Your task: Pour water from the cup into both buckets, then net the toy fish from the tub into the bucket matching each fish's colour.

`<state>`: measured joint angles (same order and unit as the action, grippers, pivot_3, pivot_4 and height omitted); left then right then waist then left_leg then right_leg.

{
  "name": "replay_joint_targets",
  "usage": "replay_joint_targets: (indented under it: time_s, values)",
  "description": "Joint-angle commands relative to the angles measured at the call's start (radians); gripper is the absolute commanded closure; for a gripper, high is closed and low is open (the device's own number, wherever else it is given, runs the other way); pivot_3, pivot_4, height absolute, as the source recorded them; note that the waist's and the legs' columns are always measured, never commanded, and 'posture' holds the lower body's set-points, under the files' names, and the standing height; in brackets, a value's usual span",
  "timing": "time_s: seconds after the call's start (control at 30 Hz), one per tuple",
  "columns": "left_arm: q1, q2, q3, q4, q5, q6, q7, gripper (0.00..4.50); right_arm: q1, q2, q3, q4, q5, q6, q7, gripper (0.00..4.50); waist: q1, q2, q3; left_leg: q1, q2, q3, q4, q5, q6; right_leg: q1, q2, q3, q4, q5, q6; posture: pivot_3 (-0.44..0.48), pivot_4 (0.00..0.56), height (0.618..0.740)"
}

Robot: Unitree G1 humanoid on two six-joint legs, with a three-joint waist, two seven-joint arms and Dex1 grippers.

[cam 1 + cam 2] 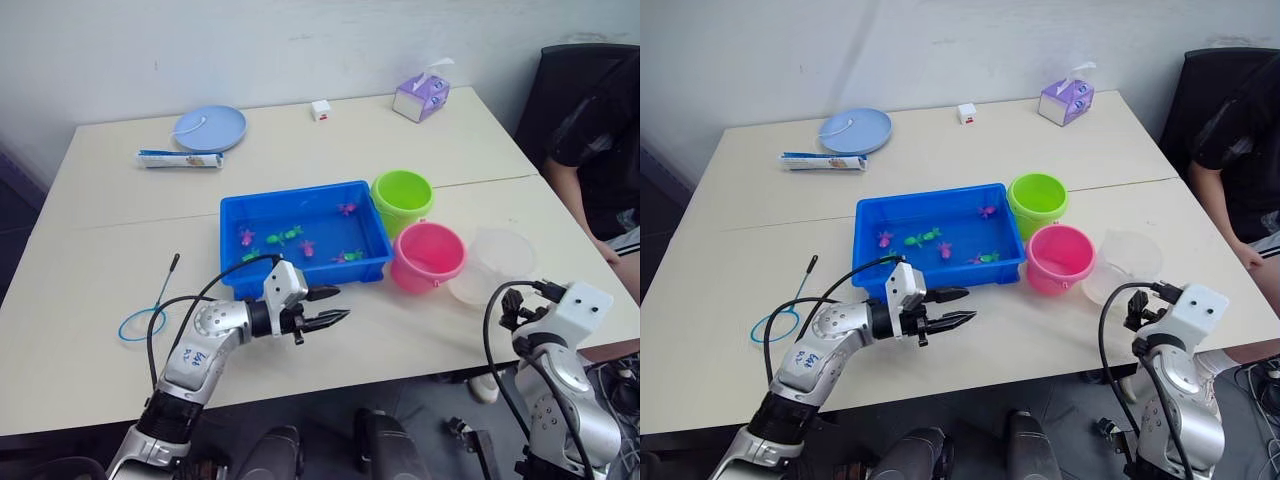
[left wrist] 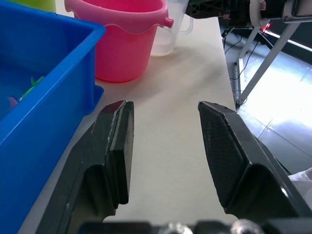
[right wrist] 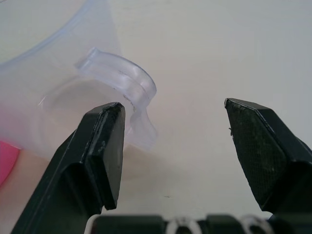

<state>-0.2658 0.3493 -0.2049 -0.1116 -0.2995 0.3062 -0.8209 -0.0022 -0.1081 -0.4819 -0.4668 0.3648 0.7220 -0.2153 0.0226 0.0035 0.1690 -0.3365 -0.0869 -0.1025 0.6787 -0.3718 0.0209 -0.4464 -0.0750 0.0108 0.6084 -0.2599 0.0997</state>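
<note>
At lower right, the right gripper (image 3: pixel 170 146), jaws wide, nears the cup (image 1: pixel 492 262) handle (image 3: pixel 122 78); it should centre the loop before closing. Left gripper (image 1: pixel 325 307) waits open.

I read this as an office or meeting room used for robot trials. Two pale tables (image 1: pixel 300 150) stand pushed together against a plain white wall (image 1: pixel 250 40). A person (image 1: pixel 600 150) sits in a black office chair (image 1: pixel 560 70) at three o'clock. A tissue box (image 1: pixel 422 96) sits at one o'clock. The left wrist view shows a glossy tiled floor (image 2: pixel 278 97) and cables (image 2: pixel 239 44) beside a metal stand (image 2: pixel 265 58).
</note>
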Motion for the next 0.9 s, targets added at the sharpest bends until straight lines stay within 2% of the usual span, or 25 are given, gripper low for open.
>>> replay_joint_targets:
  time_s: [0.03,0.53,0.63,0.67,0.7,0.73,0.77,0.83,0.87,0.9]
  values:
    - [0.008,0.004,0.011,-0.052,-0.005,-0.001,0.010,2.16,-0.030,-0.028,-0.024,-0.001,-0.005,-0.015,0.003,0.00,0.000,0.000,0.000,0.000,0.000,0.000,0.000,0.000,0.000,0.000,0.000,0.000,0.000,0.000,0.000,0.000,0.150,0.740]
    - [0.022,0.005,0.013,-0.074,-0.007,0.008,0.031,2.16,-0.087,-0.060,-0.029,0.063,-0.015,-0.030,0.012,0.00,0.000,0.001,0.000,0.000,0.000,0.000,0.000,0.000,0.000,0.000,0.000,0.000,0.000,0.000,0.000,0.000,0.150,0.740]
    - [0.024,0.005,0.013,-0.075,-0.008,0.008,0.033,2.10,-0.089,-0.063,-0.029,0.066,-0.016,-0.030,0.014,0.69,0.000,0.001,0.000,0.000,0.000,0.000,0.000,0.000,0.000,0.000,0.000,0.000,0.000,0.000,0.000,0.000,0.150,0.740]
    - [0.024,0.005,0.013,-0.075,-0.008,0.008,0.033,2.10,-0.089,-0.064,-0.030,0.066,-0.015,-0.031,0.015,1.20,0.000,0.001,0.000,0.000,0.000,0.000,0.000,0.000,0.000,0.000,0.000,0.000,0.000,0.000,0.000,0.000,0.150,0.740]
    - [0.025,0.005,0.013,-0.076,-0.008,0.008,0.033,2.10,-0.089,-0.064,-0.031,0.066,-0.014,-0.032,0.016,1.42,0.000,0.001,0.000,0.000,0.000,0.000,0.000,0.000,0.000,0.000,0.000,0.000,0.000,0.000,0.000,0.000,0.150,0.740]
    - [0.025,0.005,0.013,-0.076,-0.008,0.008,0.034,2.10,-0.089,-0.064,-0.031,0.066,-0.014,-0.033,0.017,2.11,0.000,0.001,0.000,0.000,0.000,0.000,0.000,0.000,0.000,0.000,0.000,0.000,0.000,0.000,0.000,0.000,0.150,0.740]
    - [0.026,0.005,0.013,-0.076,-0.009,0.008,0.034,2.10,-0.089,-0.065,-0.031,0.066,-0.015,-0.033,0.018,2.23,0.000,0.001,0.000,0.000,0.000,0.000,0.000,0.000,0.000,0.000,0.000,0.000,0.000,0.000,0.000,0.000,0.150,0.740]
    - [0.025,0.006,0.012,-0.076,-0.009,0.008,0.035,2.10,-0.090,-0.065,-0.032,0.064,-0.015,-0.030,0.020,3.30,0.000,0.001,0.000,0.000,0.000,0.000,0.000,0.000,0.000,0.000,0.000,0.000,0.000,0.000,0.000,0.000,0.150,0.740]
    - [0.025,0.006,0.012,-0.076,-0.009,0.008,0.035,2.10,-0.090,-0.066,-0.032,0.064,-0.015,-0.029,0.021,3.68,0.001,0.001,0.000,0.000,0.000,0.000,0.000,0.000,0.000,0.000,0.000,0.000,0.000,0.000,0.000,0.000,0.150,0.740]
    - [0.025,0.006,0.012,-0.075,-0.009,0.007,0.035,2.10,-0.091,-0.066,-0.033,0.063,-0.015,-0.028,0.023,3.87,0.001,0.001,0.000,0.000,0.000,0.000,0.000,0.000,0.000,0.000,0.000,0.000,0.000,0.000,0.000,0.000,0.150,0.740]
